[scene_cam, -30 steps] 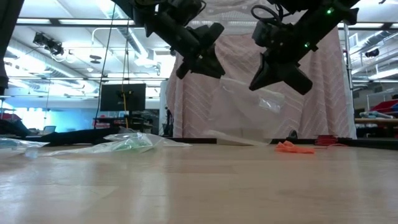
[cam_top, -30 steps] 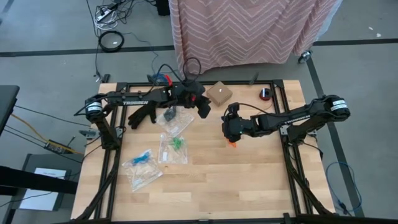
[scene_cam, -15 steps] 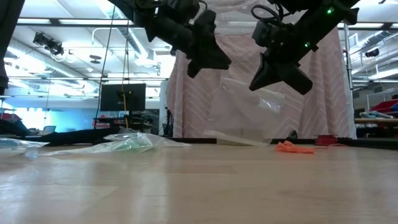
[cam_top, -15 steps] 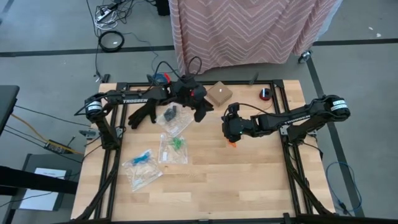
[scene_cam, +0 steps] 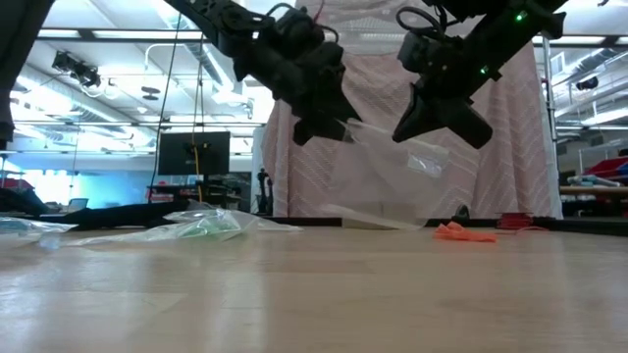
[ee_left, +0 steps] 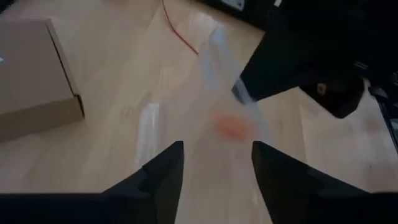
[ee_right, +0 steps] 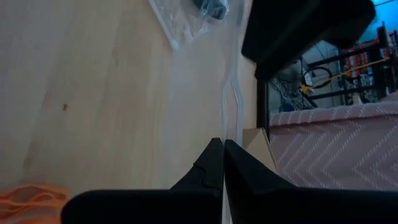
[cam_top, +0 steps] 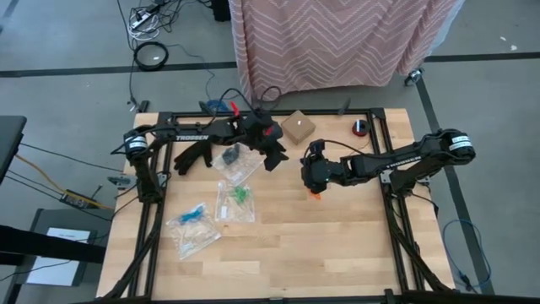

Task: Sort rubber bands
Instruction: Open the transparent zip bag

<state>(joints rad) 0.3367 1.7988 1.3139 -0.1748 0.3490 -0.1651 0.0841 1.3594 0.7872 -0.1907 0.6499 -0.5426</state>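
Grippers meet over the far middle of the wooden table, with a clear zip bag stretched between them. The right gripper pinches one edge of that bag, its 2 fingers pressed flat together on the plastic in its own wrist view. The left gripper hangs just beside it, jaws spread wide; in its wrist view the 2 dark fingers stand well apart with the clear film running out ahead between them, and whether either finger touches the film cannot be told.

Orange rubber bands lie in a small heap on the bare wood directly below the right gripper; the low view shows them flat on the tabletop, and they also appear at the edge of the right wrist view.

On the left half of the table lie 3 more clear bags: 1 with dark bands under the left arm, 1 with green bands nearer the middle, and 1 with blue bands toward the near left. A black glove-shaped object rests beside the bag of dark bands. A small cardboard box sits at the far edge, close to the left gripper, and a small red and black item lies to its right.
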